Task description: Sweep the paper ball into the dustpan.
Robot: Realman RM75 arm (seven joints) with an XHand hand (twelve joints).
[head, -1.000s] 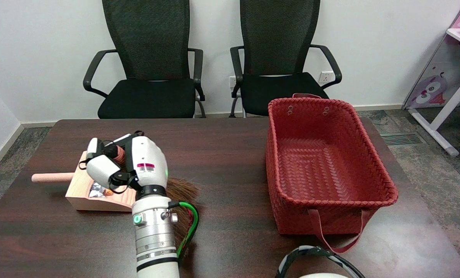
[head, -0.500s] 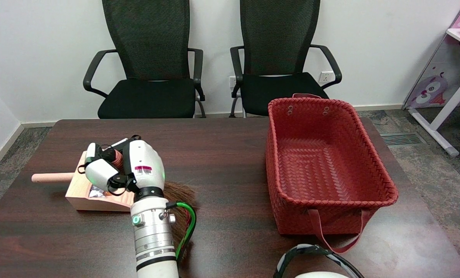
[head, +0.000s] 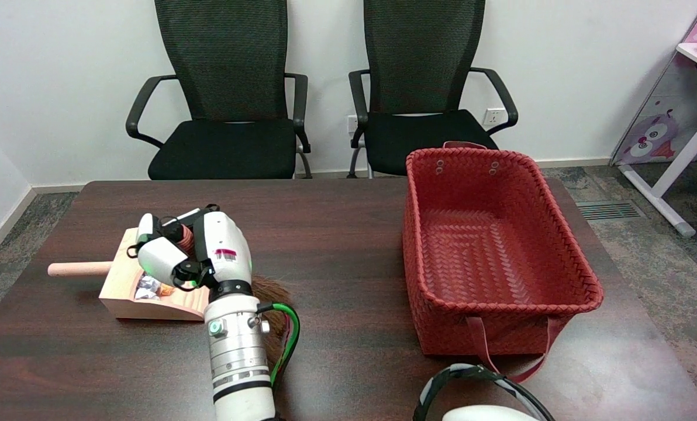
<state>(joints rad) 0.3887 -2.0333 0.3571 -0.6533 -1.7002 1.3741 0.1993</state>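
A wooden dustpan (head: 127,295) with a round handle (head: 78,269) lies at the table's left, mouth facing right. A crumpled whitish paper ball (head: 147,289) sits inside it, partly hidden behind my hand. My left hand (head: 193,251) hovers over the pan's mouth and grips the reddish handle of a small broom. The broom's brown bristles (head: 271,291) fan out on the table just right of my wrist, mostly behind the forearm.
A large red woven basket (head: 494,251) stands on the right half of the dark table (head: 348,234). Two black office chairs (head: 231,99) are behind the far edge. A black-and-white cable loop (head: 471,380) on my right arm shows at the near edge.
My hand with the broom has barely moved, and the bristles are still behind the forearm. The paper ball stays in the dustpan.
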